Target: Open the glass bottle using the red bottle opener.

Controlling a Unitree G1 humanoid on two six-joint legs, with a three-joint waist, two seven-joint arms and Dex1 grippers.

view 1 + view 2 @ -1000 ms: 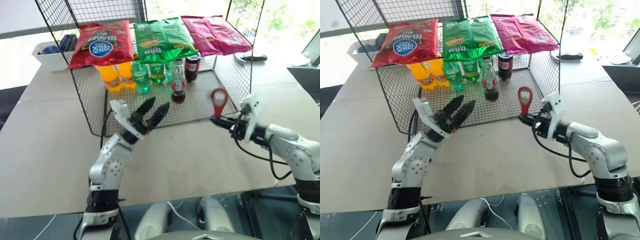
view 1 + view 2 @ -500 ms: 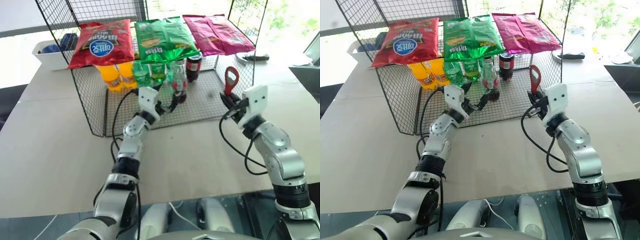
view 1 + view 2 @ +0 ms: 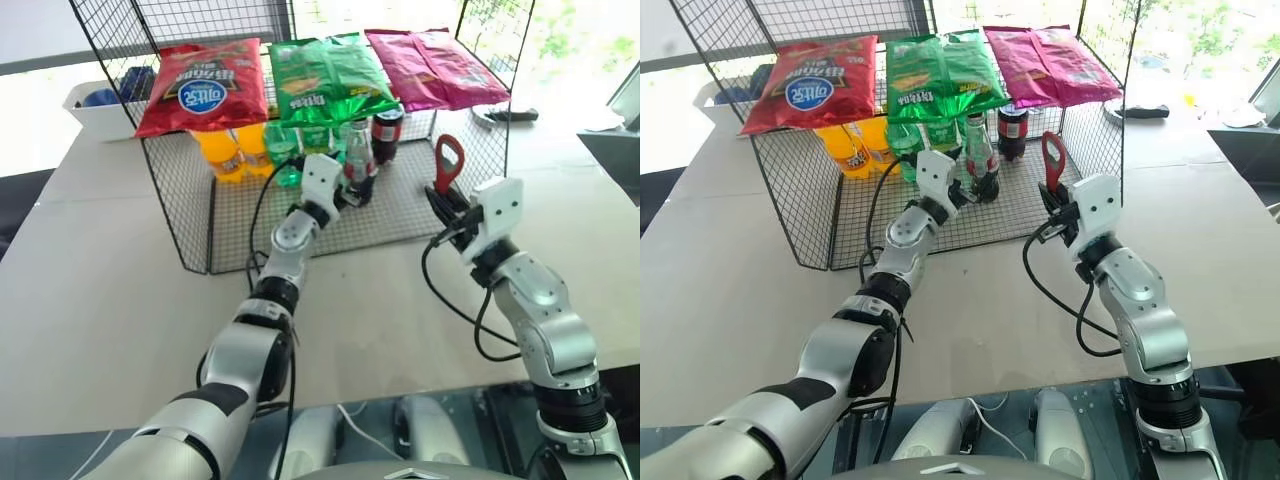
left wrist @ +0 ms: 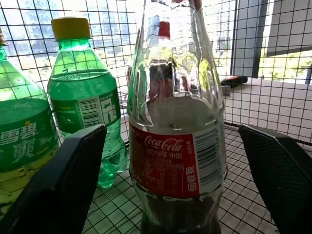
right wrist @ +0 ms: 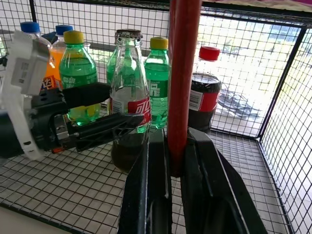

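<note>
The glass bottle stands upright on the wire floor of the mesh cage, in front of the row of green bottles and just left of the dark cola bottle. The left gripper has its two fingers spread wide on either side of the bottle's labelled belly, not yet touching the glass as far as the wrist view shows. The right gripper is clamped on the shaft of the red bottle opener, which stands nearly upright with its loop at twelve o'clock, well apart from the bottle at about three o'clock of it. The likeliest upset, I judge, is the bottle being nudged over if one finger meets it before the other, since it is slim and tall; a tipped bottle would knock the green bottle just behind at ten o'clock. A loose or low grip could also let the bottle twist or lean once the opener levers on the cap. Room is tight: the snack bags hang over the top of the cage just above the cap, and the cage's side wall stands between the opener and open table at three o'clock, so the opener's loop may snag on wire or bag when brought across
</note>
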